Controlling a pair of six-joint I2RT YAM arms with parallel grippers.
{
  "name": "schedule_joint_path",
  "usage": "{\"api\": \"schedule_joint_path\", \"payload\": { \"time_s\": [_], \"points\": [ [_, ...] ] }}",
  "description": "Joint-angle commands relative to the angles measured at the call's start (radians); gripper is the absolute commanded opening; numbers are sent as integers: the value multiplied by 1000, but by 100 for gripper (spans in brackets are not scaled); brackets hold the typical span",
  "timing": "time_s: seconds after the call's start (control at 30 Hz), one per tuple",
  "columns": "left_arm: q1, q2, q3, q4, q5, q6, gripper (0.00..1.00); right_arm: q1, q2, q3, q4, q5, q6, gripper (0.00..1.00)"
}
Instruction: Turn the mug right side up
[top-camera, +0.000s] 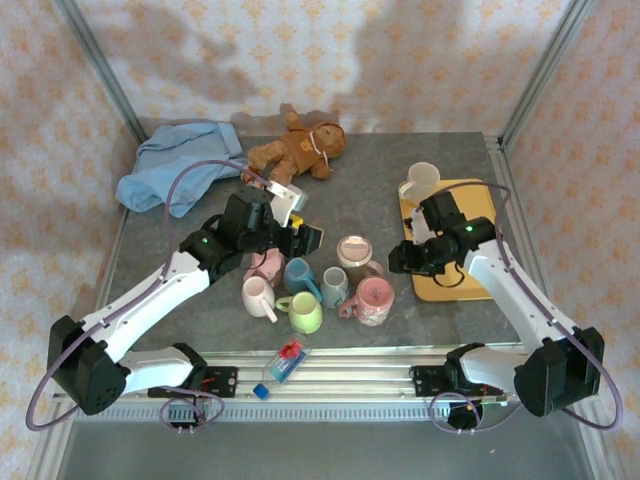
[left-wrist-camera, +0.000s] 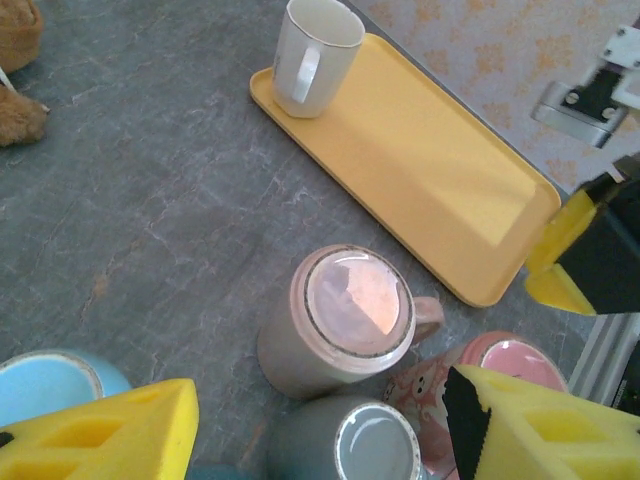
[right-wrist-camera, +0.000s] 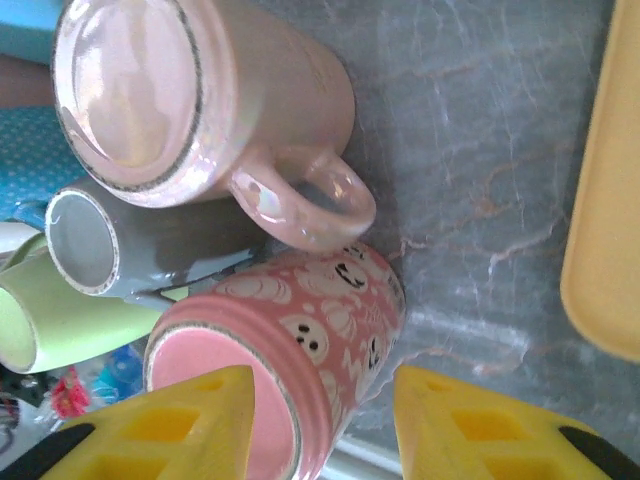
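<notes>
Several mugs stand bunched mid-table. A shiny pale-pink mug (top-camera: 353, 251) (left-wrist-camera: 345, 320) (right-wrist-camera: 190, 95) and a grey one (top-camera: 333, 285) (left-wrist-camera: 370, 440) stand base up. Next to them is a pink mug with ghost faces (top-camera: 375, 298) (right-wrist-camera: 340, 320). My right gripper (top-camera: 400, 262) (right-wrist-camera: 325, 415) is partly shut: one finger lies across that mug's pink end face, the other hangs clear beside its wall. Whether it touches I cannot tell. My left gripper (top-camera: 300, 238) (left-wrist-camera: 320, 420) hovers open over the pale-pink and grey mugs, holding nothing.
A yellow tray (top-camera: 440, 288) (left-wrist-camera: 430, 150) at the right carries an upright white mug (top-camera: 422, 182) (left-wrist-camera: 315, 55). Teal (top-camera: 298, 275), green (top-camera: 305, 315) and white-pink (top-camera: 258, 296) mugs crowd the left. A doll (top-camera: 300, 148) and blue cloth (top-camera: 180, 165) lie behind.
</notes>
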Motion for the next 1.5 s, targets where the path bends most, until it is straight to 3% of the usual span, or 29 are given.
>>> {"api": "schedule_joint_path", "payload": {
  "time_s": [0.0,0.23,0.53,1.13,1.47],
  "points": [
    [16,-32,-13,-49,29,9,67,42,26,24,85,48,-203,41],
    [21,-68,-33,-105,48,53,66,77,55,-12,209,-34,-429,41],
    [30,-98,-68,-122,28,64,65,76,200,55,161,-16,-606,46],
    [35,-106,-78,-160,11,99,65,104,309,79,147,42,-635,50],
    [38,-113,-85,-161,-13,101,64,113,337,104,195,116,-586,44]
  ]
}}
